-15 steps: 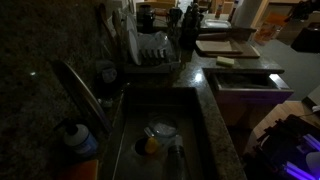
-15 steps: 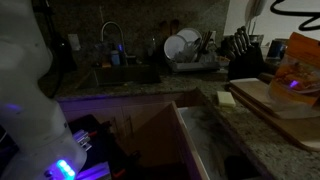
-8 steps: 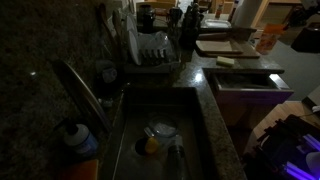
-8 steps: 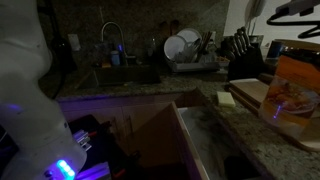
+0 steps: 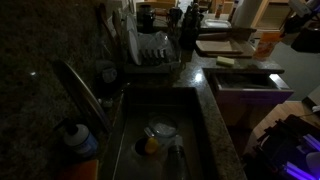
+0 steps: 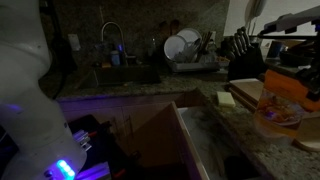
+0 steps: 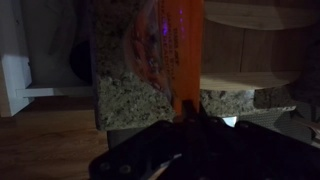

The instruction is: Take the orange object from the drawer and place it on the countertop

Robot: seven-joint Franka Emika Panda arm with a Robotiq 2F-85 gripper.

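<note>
- On the far right stretch of the granite desk (image 6: 228, 128), the orange object (image 6: 283, 100) shows among the wooden cutting boards (image 6: 252, 92). It is blurred, so I cannot tell whether it rests on them or hangs just above.
- In an exterior view the orange object (image 5: 265, 42) sits out of the drawer (image 5: 245, 82), beyond it and just beside the cutting board (image 5: 225, 46).
- The drawer is pulled open under the desk edge in both exterior views. Its inside is dim but shows a pale lining.
- In the wrist view the orange object (image 7: 183, 50) runs as a narrow upright band from the top edge down to the gripper (image 7: 188, 116). The band meets the dark gripper body, and the gripper is closed on it.
- Behind that band the wrist view shows the speckled desk edge (image 7: 130, 70) and the pale wooden boards to the right.
- A pale sponge (image 6: 226, 98) lies on the desk near the boards and apart from the orange object.
- The sink (image 5: 128, 125) is set into the desk beside the drawer, with a curved faucet (image 5: 80, 90) over it.
- A dish rack (image 6: 190, 62) with plates stands behind the sink, and a knife block (image 6: 243, 62) is next to it.
</note>
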